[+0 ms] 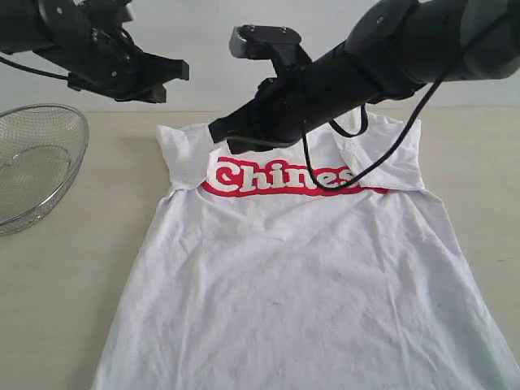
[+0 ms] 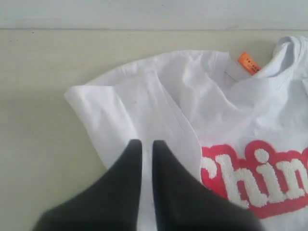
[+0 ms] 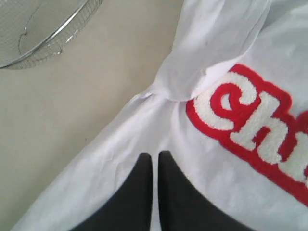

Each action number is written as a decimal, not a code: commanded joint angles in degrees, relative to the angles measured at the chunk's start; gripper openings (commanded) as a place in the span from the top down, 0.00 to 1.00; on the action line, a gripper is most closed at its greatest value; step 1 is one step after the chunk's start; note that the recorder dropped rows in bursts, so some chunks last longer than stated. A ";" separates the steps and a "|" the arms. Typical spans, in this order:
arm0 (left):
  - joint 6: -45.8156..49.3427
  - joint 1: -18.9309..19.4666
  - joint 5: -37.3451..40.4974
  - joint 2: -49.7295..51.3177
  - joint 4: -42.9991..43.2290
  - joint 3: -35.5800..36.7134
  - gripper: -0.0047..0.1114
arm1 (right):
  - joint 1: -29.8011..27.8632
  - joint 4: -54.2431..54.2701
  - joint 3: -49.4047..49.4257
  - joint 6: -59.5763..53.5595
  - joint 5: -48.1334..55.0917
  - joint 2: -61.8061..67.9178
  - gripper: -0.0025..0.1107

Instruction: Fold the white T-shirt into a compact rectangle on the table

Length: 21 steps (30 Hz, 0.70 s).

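The white T-shirt [image 1: 284, 276] lay face up and mostly flat on the worktop [image 1: 81, 284], its hem end running out of the exterior view. Both sleeves were already turned in over the chest.

The left hand [image 2: 144, 143] hung clear of the cloth with its fingers nearly together and nothing between them. The folded sleeve [image 2: 120, 110] lay just beneath and beyond its tips, and the orange neck tag [image 2: 249, 63] farther off to one side. The right hand [image 3: 155, 155] reached across the middle, clenched and empty. It was well above the fabric, with the red band [image 1: 284, 179] of lettering close beside its tips and the wire mesh bowl [image 1: 36, 162] well beyond them.

With the sleeves in, the step in hand looked like the lengthwise fold, and neither hand had a grip for it yet. To do it well, each hand would need to open and pinch only the top layer at matching points on opposite edges. Both should then lift evenly and carry the cloth over without dragging the tucked sleeves loose. The small wrinkles below the hands could be smoothed first.
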 commanded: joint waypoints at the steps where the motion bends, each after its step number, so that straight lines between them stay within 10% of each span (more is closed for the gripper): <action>1: 0.21 0.66 3.02 -1.55 0.24 1.07 0.92 | -0.06 0.20 -7.55 1.88 2.53 4.50 0.98; 10: 0.06 0.66 1.91 -1.55 -1.29 11.59 0.92 | 0.07 0.31 -27.50 11.46 8.26 20.29 0.98; 21: 0.06 0.18 2.00 -1.55 -2.40 11.87 0.92 | -0.06 -9.58 -29.16 21.31 7.43 26.88 0.98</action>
